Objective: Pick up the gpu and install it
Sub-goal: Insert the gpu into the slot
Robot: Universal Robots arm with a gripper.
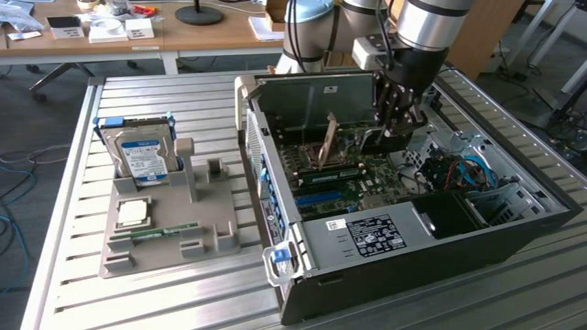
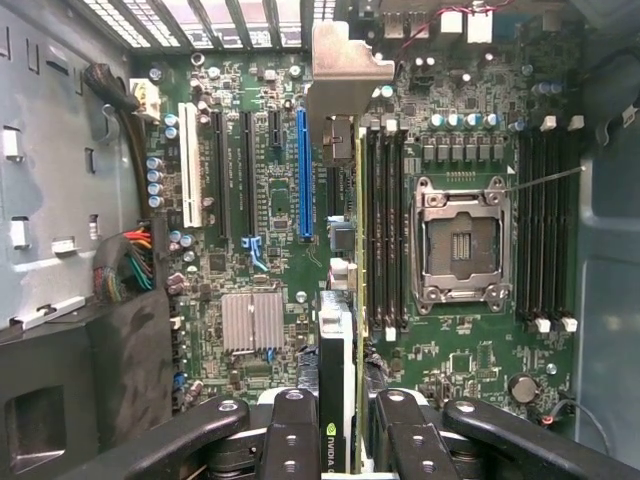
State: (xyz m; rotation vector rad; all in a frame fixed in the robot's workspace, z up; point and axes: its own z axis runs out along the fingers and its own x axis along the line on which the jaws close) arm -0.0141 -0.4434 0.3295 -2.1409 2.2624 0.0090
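Hand (image 2: 343, 410) clamped on gpu (image 2: 336, 330), above motherboard (image 2: 470, 345), seemingly beside blue slot (image 2: 303, 175)

Green logo mark on gpu (image 2: 336, 380) edge, legible text "NVIDIA"

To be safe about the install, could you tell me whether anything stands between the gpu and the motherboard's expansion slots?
Nothing visible does. The gripper holds the gpu edge-down inside the case, by the blue slot. The slots look bare, and the coloured cables sit aside at the case wall.

Exterior view looks down from afar; wrist view (close) faces shared motherboard (image 1: 367, 184) (image 2: 460, 350).
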